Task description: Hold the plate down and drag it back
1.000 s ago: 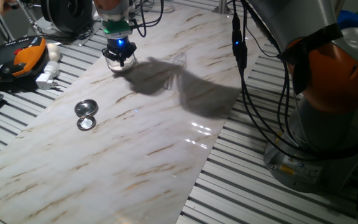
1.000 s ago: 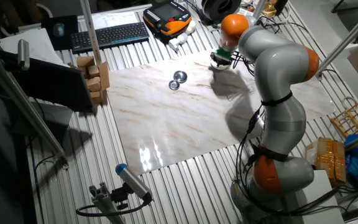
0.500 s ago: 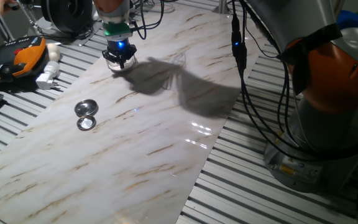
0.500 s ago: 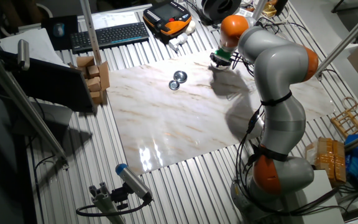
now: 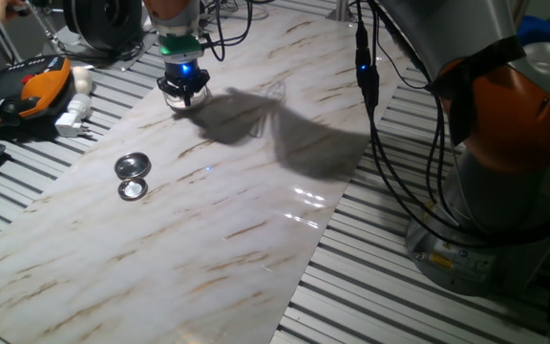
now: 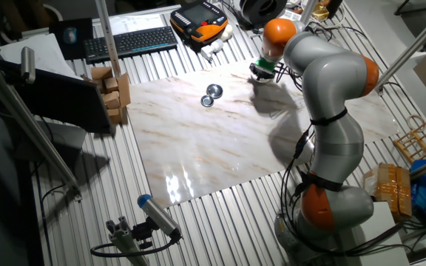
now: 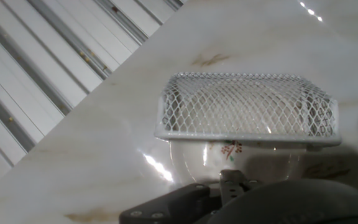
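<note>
The plate (image 7: 229, 158) is lying on the marble-patterned board (image 5: 227, 205) at its far edge, close to the slatted metal table (image 7: 36, 81). In the hand view only part of the plate is showing: a pale shallow round with a small dark floral mark near its middle, its upper edge sitting behind a white wire-mesh basket (image 7: 247, 111) and its lower edge hidden by the dark body of the hand. In both fixed views the plate is almost wholly covered by the gripper (image 5: 183, 93), showing only as a faint pale rim under it.

The gripper is pressing down right over the plate, but the fingertips are not showing clearly in any view, so whether they are apart or together is impossible to tell.

Compared with the earlier fixed pictures, nothing is visibly shifting; gripper and plate are staying at the same spot.

The arm (image 6: 331, 81) is reaching from its base across the board, bent over and pointing its wrist straight down. Two shiny metal discs (image 5: 133, 175) are lying touching each other on the board, well apart from the plate.
</note>
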Controlling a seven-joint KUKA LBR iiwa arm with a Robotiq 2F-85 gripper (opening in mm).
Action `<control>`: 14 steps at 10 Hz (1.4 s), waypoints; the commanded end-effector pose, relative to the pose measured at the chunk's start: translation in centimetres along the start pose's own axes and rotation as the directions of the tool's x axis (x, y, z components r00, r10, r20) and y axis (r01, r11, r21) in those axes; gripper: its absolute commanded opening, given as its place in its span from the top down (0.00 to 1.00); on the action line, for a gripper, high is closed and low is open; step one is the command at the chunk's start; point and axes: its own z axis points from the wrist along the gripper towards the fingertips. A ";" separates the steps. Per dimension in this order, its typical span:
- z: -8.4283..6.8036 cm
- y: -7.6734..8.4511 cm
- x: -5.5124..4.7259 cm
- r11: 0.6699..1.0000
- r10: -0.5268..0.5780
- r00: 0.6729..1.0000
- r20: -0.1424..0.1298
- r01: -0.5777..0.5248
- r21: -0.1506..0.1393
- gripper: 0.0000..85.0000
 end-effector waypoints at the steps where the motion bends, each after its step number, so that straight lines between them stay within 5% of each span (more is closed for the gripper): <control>1: 0.2 0.0 0.1 1.000 0.002 1.000 -0.004 -0.002 -0.007 1.00; 14: -0.4 1.0 2.4 0.999 0.030 0.999 -0.032 -0.031 -0.013 1.00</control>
